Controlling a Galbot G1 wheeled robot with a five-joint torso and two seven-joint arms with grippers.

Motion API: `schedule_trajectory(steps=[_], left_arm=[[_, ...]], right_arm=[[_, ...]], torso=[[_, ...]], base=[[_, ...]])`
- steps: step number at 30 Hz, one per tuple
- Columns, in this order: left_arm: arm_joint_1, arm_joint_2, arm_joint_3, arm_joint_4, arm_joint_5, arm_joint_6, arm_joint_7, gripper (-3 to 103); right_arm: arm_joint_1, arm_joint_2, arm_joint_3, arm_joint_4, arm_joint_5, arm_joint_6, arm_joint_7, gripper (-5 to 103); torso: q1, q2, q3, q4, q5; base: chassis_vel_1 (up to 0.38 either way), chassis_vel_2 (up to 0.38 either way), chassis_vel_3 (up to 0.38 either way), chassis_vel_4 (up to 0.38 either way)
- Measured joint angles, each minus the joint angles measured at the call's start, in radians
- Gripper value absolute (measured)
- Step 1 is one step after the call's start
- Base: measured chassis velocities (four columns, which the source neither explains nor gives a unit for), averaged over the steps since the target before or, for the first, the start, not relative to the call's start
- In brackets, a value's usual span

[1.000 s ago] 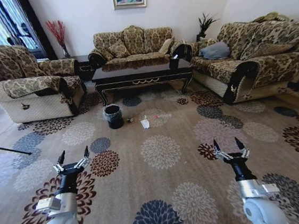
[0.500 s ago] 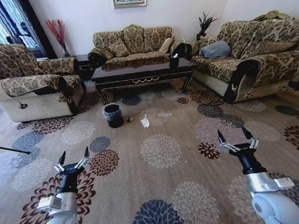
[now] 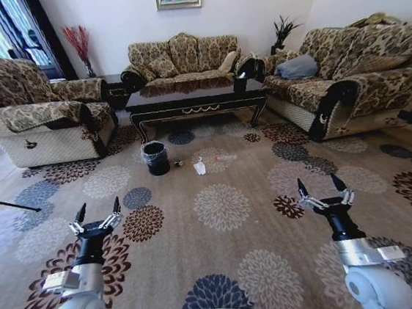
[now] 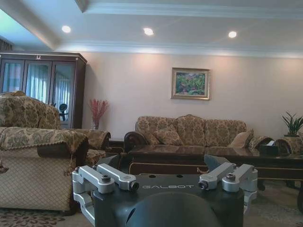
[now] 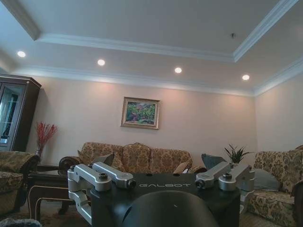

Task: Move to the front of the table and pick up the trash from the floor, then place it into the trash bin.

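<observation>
Floral carpet, black trash bin, white paper piece beside it, dark coffee table behind

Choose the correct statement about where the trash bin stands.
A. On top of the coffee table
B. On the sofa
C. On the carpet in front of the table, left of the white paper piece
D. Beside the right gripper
C: the trash bin stands on the carpet before the table, left of the white paper piece.

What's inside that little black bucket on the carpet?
The trash bin stands on the carpet before the table, a thin bag liner at its rim. Its inside looks dark; anything in it is too far off to tell. White paper lies beside it.
</observation>
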Motion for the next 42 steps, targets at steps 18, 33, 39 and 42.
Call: schedule_trajectory(steps=[18, 33, 39, 42], left_arm=[[0.0, -0.003, 0.001, 0.002, 0.0, -0.002, 0.001, 100], [0.003, -0.002, -0.002, 0.001, -0.002, -0.007, 0.002, 100], [0.008, 0.0, -0.003, -0.002, -0.001, -0.008, 0.003, 100], [0.009, 0.0, -0.003, -0.003, -0.001, -0.008, 0.003, 100]], right_arm=[[-0.009, 0.005, 0.002, 0.01, -0.006, -0.012, -0.014, 100], [-0.054, -0.012, 0.029, 0.065, -0.007, -0.149, -0.012, 100], [-0.058, -0.012, 0.03, 0.074, -0.001, -0.161, -0.01, 100], [-0.058, -0.009, 0.028, 0.075, -0.001, -0.158, -0.013, 100]], torso=[[-0.016, -0.048, -0.032, 0.0, 0.0001], [-0.029, -0.088, -0.059, 0.0, 0.0], [-0.034, -0.106, -0.071, 0.0, 0.0], [-0.036, -0.111, -0.074, 0.0, 0.0001]], base=[[0.0, 0.0, 0.0, 0.0], [0.0, 0.0, 0.0, 0.0], [0.0, 0.0, 0.0, 0.0], [0.0, 0.0, 0.0, 0.0]])
